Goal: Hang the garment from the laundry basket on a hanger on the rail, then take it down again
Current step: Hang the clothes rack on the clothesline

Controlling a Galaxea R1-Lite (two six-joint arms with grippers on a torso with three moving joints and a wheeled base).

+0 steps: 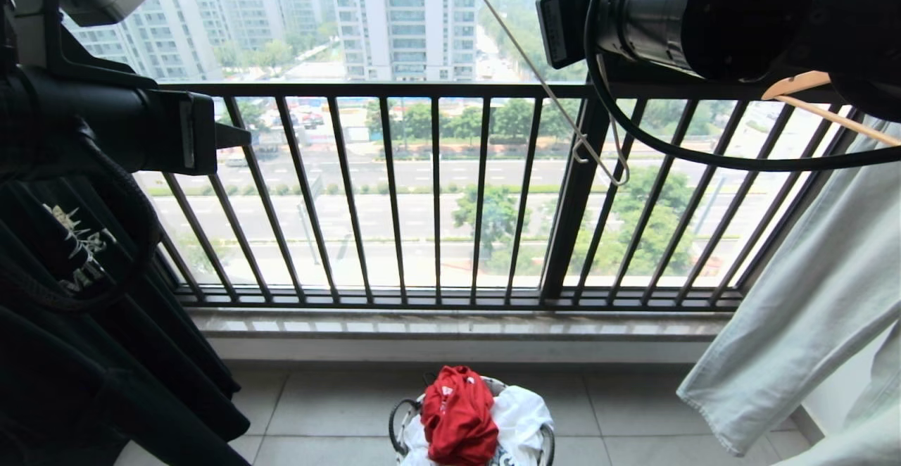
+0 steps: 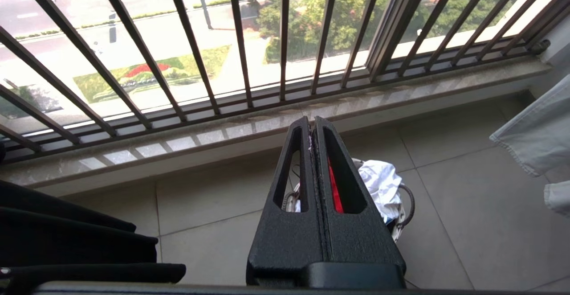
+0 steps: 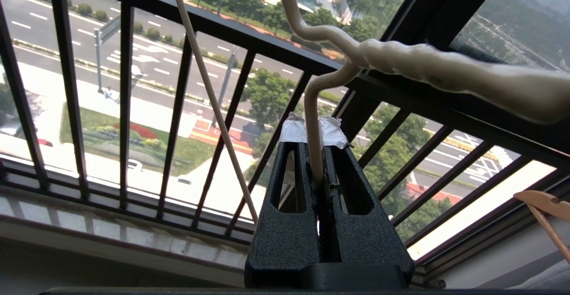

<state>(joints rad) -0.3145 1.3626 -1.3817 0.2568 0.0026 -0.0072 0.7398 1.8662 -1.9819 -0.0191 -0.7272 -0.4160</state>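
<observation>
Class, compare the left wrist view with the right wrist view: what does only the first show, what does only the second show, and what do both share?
Only the left wrist view shows the laundry basket on the floor tiles, holding the red garment and a white garment, behind the empty, shut left claw. Only the right wrist view shows the right claw shut on the off-white hanger, and a tan wooden hanger. Both show the dark balcony railing and the street below.

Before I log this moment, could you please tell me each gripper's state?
Left gripper: shut, empty.
Right gripper: shut on the hanger.
</observation>
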